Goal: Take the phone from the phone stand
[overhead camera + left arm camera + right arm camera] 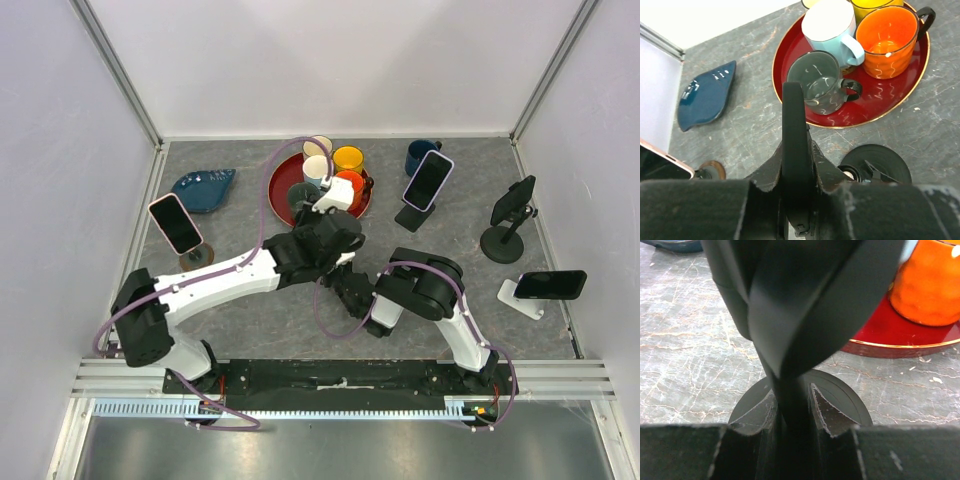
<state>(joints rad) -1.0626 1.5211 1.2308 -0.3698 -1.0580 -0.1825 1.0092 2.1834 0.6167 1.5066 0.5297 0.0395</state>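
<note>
In the left wrist view a black phone (792, 120) stands edge-on between my left gripper's (795, 172) fingers, which are shut on it. The stand's round black base (882, 162) lies on the table just right of it. In the right wrist view my right gripper (792, 415) is shut on the black stand's stem (790, 390), above the base (842, 397); the phone (810, 300) looms overhead. In the top view both grippers, left (335, 245) and right (352, 290), meet at the table's middle. The phone is hidden under them.
A red tray (283, 190) with several mugs sits just behind the grippers; its rim (890, 112) is close. A blue leaf dish (205, 188) lies at the back left. Other phones on stands are at the left (176, 224), back (428, 181) and right (513, 203), (549, 285).
</note>
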